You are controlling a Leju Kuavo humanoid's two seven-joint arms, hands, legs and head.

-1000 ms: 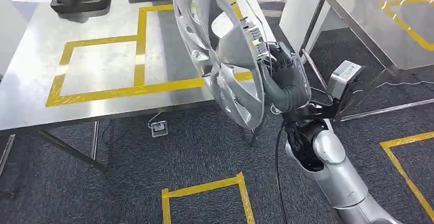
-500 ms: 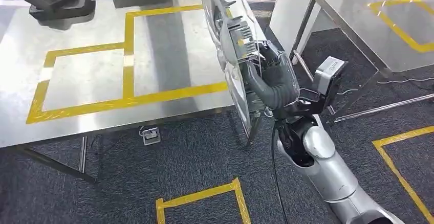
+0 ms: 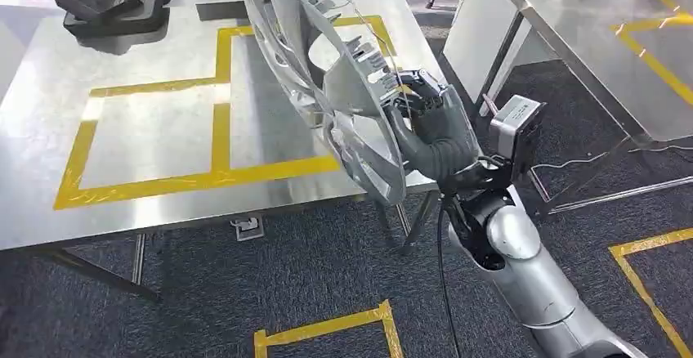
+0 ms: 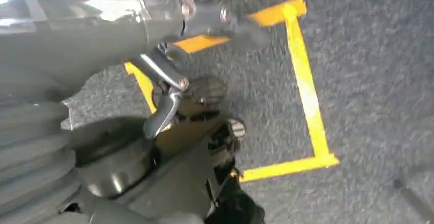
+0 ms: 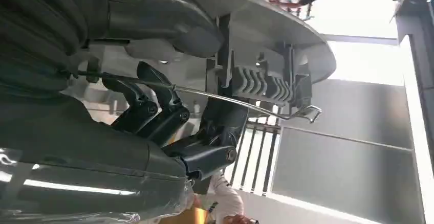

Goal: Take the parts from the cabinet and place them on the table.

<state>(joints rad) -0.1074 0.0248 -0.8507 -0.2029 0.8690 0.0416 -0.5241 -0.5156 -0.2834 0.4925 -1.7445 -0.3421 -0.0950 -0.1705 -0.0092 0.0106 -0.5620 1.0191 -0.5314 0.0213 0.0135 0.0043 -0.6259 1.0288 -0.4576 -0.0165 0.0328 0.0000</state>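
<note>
Now we've got our right hand (image 3: 431, 126) raised at the table's (image 3: 147, 137) near right corner, fingers (image 5: 153, 106) curled around the rim of the silver hubcap (image 3: 327, 80), gripping it on edge above the steel top. Our left hand (image 4: 169, 106) hangs over carpet; it is open and empty.

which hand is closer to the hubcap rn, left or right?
Right. The right hand grips the hubcap at its rim, holding it tilted over the table edge. The left hand hangs low over the carpet, far from it.
</note>
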